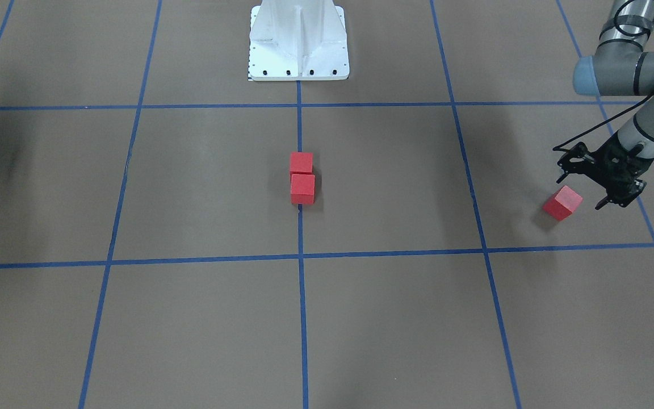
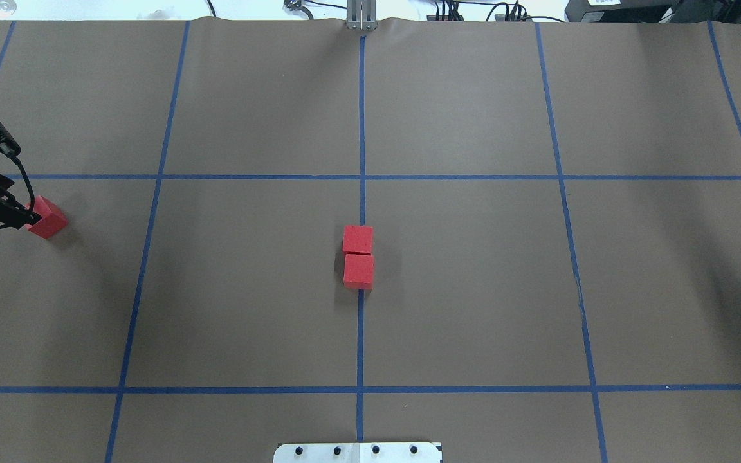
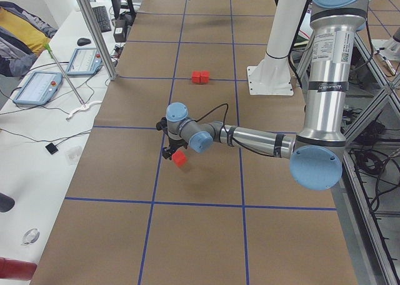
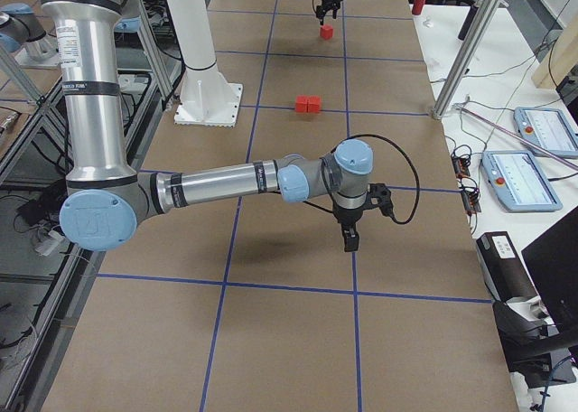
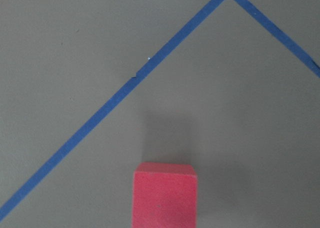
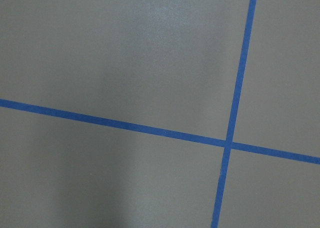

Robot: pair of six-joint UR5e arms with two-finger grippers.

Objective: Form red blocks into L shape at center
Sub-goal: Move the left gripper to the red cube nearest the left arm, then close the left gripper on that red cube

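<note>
Two red blocks (image 1: 301, 163) (image 1: 302, 188) sit touching in a short row on the blue tape line at the center (image 2: 361, 321); they also show in the overhead view (image 2: 357, 239) (image 2: 358, 271). The third red block (image 1: 562, 203) lies turned at an angle, far out on my left side (image 2: 47, 217). My left gripper (image 1: 581, 193) is open and hovers right at this block, a little above and beside it. The left wrist view shows the block (image 5: 165, 195) low in the middle, with no fingers in view. My right gripper (image 4: 349, 240) hangs over bare floor; it is open.
The white robot base (image 1: 298, 40) stands at the table's near edge (image 2: 357, 452). Blue tape lines (image 6: 231, 143) divide the brown floor into large squares. A desk with tablets (image 3: 37, 88) and a metal post (image 3: 94, 35) lie beyond the far edge.
</note>
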